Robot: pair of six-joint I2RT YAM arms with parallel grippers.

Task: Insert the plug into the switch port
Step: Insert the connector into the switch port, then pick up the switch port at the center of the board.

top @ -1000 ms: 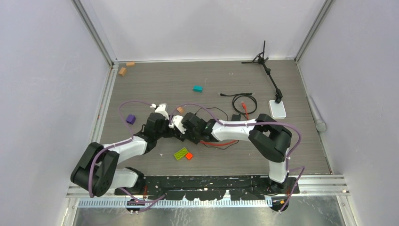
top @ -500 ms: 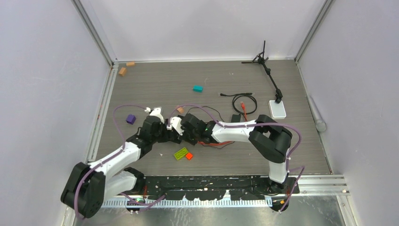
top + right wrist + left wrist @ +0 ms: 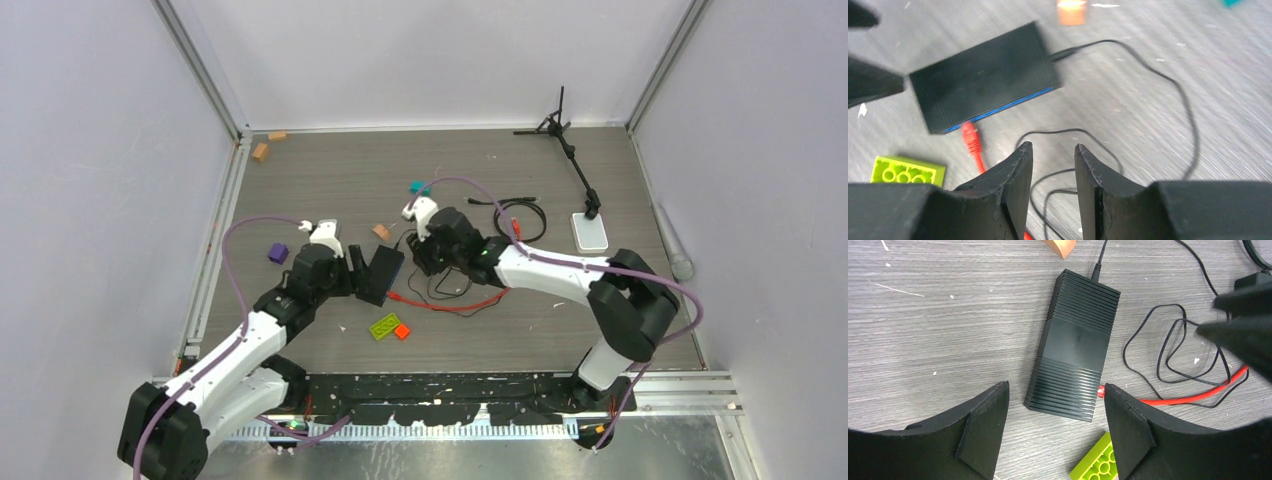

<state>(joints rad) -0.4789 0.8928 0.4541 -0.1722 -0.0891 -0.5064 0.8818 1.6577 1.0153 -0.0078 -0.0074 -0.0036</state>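
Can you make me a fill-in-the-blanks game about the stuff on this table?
1. The plug touching the black switch sits on a ___ cable.
2. The toy brick beside the switch is ___.
3. The left tool hangs over the switch with its jaws ___.
4. The thin wire leaving the switch's other end is ___.
Missing words: red; green; open; black.

We look down from high behind the near edge onto the whole counter [image 3: 300, 180]. Both wrist views sit close, facing down at the black switch [image 3: 1075, 355]: the left from straight above, the right slantwise toward its blue-edged side.
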